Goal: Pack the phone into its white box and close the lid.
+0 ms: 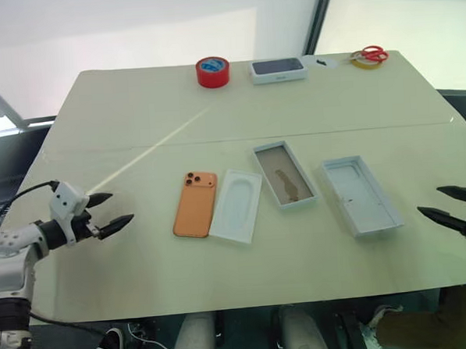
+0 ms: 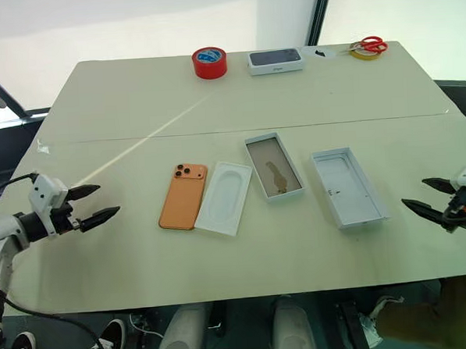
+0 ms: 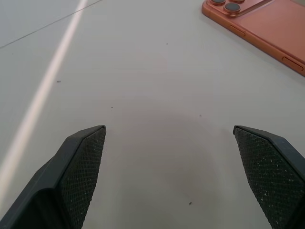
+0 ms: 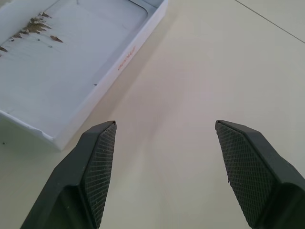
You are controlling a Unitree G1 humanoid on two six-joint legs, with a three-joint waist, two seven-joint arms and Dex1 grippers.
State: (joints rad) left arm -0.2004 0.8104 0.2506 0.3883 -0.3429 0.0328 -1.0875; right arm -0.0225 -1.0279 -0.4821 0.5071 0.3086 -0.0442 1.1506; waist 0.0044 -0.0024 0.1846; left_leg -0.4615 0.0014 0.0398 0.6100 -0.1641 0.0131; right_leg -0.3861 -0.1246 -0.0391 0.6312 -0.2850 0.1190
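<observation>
Cream table (image 1: 143,249), nothing packed yet. The phone (image 1: 195,204) lies back-up on the table, left of centre, its lens cluster at the far corner. Just beside it on its right, edges touching or nearly so, lies a thin white insert (image 1: 237,205) with a rounded recess. Next along is the white box (image 1: 284,174), open side up with a brownish stained floor, slightly angled and empty. Further right and apart from it is the lid (image 1: 361,195), open side up, white inside, also empty. Left gripper (image 1: 111,213) hovers over the table well to the left of the phone, jaws wide apart, holding nothing; in the left wrist view the phone's corner sits beyond the fingertips (image 3: 83,157). Right gripper (image 1: 447,202) hovers at the right table edge, near the lid but clear of it, jaws apart and empty; the right wrist view shows the lid's corner just beside one finger (image 4: 100,162). At the far edge: red tape roll (image 1: 213,71), dark-topped white box (image 1: 278,70), red-handled scissors (image 1: 374,54) lying on a yellowish tape ring (image 1: 363,62).
</observation>
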